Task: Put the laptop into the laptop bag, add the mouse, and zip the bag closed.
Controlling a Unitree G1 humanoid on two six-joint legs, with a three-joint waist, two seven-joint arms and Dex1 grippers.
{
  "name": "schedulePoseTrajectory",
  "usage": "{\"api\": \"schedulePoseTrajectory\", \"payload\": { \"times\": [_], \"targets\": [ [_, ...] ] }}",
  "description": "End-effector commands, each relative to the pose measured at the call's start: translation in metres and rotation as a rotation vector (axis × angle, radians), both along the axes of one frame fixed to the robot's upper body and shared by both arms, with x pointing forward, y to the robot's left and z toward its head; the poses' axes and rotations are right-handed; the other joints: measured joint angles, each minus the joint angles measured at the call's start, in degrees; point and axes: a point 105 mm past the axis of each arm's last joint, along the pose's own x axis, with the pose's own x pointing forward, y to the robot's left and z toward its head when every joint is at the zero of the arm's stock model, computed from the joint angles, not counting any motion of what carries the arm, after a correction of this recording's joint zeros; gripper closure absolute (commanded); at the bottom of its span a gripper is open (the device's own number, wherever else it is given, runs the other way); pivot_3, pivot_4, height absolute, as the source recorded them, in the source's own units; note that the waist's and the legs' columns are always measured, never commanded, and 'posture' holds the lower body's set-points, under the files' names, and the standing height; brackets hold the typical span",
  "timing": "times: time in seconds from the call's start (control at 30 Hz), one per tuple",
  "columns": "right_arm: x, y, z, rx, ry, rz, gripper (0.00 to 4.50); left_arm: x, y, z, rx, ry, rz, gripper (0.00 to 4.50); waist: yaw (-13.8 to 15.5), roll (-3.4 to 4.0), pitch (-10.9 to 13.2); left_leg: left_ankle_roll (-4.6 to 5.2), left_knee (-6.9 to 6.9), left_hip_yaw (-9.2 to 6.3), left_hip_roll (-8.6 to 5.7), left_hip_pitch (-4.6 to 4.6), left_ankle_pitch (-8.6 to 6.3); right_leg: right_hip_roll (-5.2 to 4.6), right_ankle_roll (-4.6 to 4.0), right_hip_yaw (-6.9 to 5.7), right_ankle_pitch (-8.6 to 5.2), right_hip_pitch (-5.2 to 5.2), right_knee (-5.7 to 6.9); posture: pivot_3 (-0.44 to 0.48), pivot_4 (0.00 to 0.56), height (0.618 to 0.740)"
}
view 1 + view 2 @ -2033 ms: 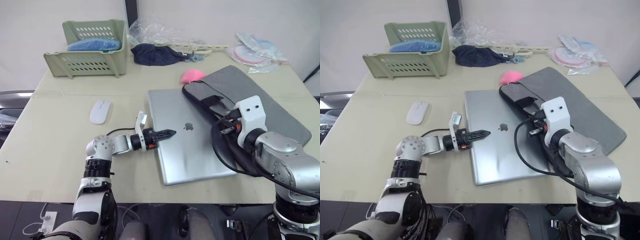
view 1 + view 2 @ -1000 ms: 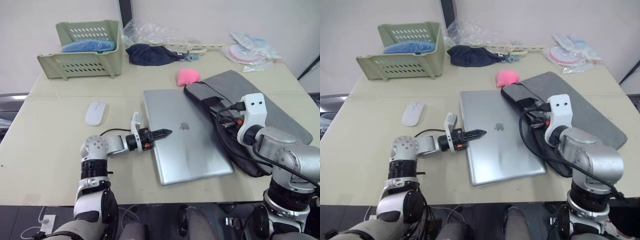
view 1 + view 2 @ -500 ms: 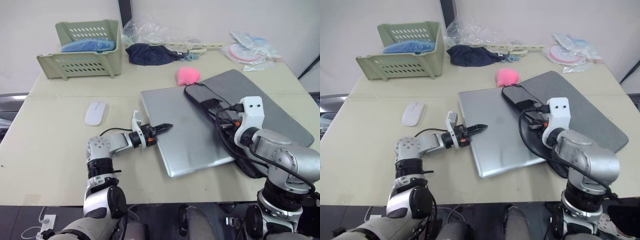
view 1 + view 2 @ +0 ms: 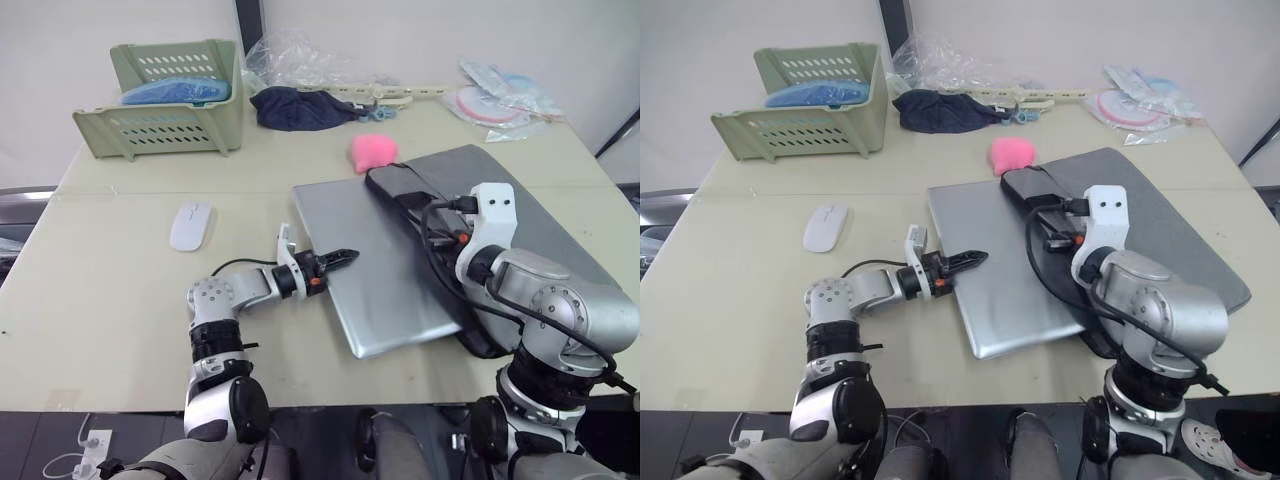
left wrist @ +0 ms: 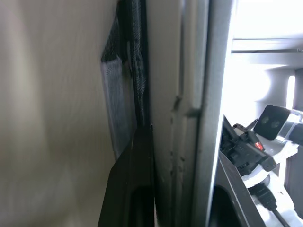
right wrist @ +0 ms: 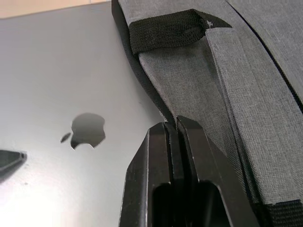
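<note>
The silver laptop [image 4: 385, 265] lies flat and shut on the table [image 4: 100, 290], with its lid up. Its long side runs from the far middle of the table toward the near right, a bit slanted. Its right edge is tucked into the open mouth of the grey laptop bag [image 4: 545, 235], which lies flat beside it on the right. The left gripper [image 4: 340, 259] lies low over the laptop's left edge and points to the right. One of its black fingers [image 5: 135, 179] is under the laptop's edge and the other is above it, so the jaws are apart with the edge between them. The right gripper [image 6: 176, 126] has its jaws pressed tight together at the bag's opening edge, right by the laptop's lid. The white mouse [image 4: 192, 224] sits alone on the table, well to the left of the laptop. A pink fluffy toy [image 4: 374, 151] sits just behind the bag.
</note>
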Motion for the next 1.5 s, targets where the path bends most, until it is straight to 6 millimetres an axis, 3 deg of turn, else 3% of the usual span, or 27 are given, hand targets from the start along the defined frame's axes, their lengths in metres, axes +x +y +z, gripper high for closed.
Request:
{"api": "schedulePoseTrajectory", "payload": {
  "times": [0.03, 0.53, 1.1, 1.5],
  "targets": [
    [0.001, -0.001, 0.011, 0.006, -0.036, -0.026, 4.42, -0.002, -0.013, 0.027, -0.084, -0.086, -0.035, 3.96, -0.01, 0.00, 0.00, 0.00, 0.00, 0.00, 0.00, 0.00, 0.00, 0.00, 0.00, 0.00, 0.00, 0.00, 0.01, 0.000, 0.150, 0.740],
    [0.005, 0.022, 0.022, 0.046, -0.062, 0.029, 4.42, 0.006, -0.029, 0.030, -0.088, -0.092, -0.040, 3.96, -0.03, 0.00, 0.00, 0.00, 0.00, 0.04, -0.01, -0.01, 0.00, 0.01, 0.00, 0.02, 0.00, -0.05, 0.02, 0.000, 0.150, 0.740],
    [0.003, 0.042, 0.028, 0.037, -0.089, 0.092, 4.42, 0.032, -0.061, 0.024, -0.051, -0.129, -0.049, 3.96, -0.15, 0.01, 0.00, 0.03, 0.00, 0.10, -0.05, 0.02, 0.02, -0.01, 0.00, 0.06, 0.00, -0.05, 0.06, 0.000, 0.150, 0.740],
    [0.008, 0.046, 0.051, 0.013, -0.142, 0.131, 4.42, 0.035, -0.068, 0.018, -0.030, -0.145, -0.073, 3.96, -0.12, 0.01, 0.00, 0.09, 0.01, 0.09, -0.09, 0.01, 0.05, -0.07, 0.00, 0.10, 0.01, -0.05, 0.08, 0.000, 0.150, 0.740]
  ]
}}
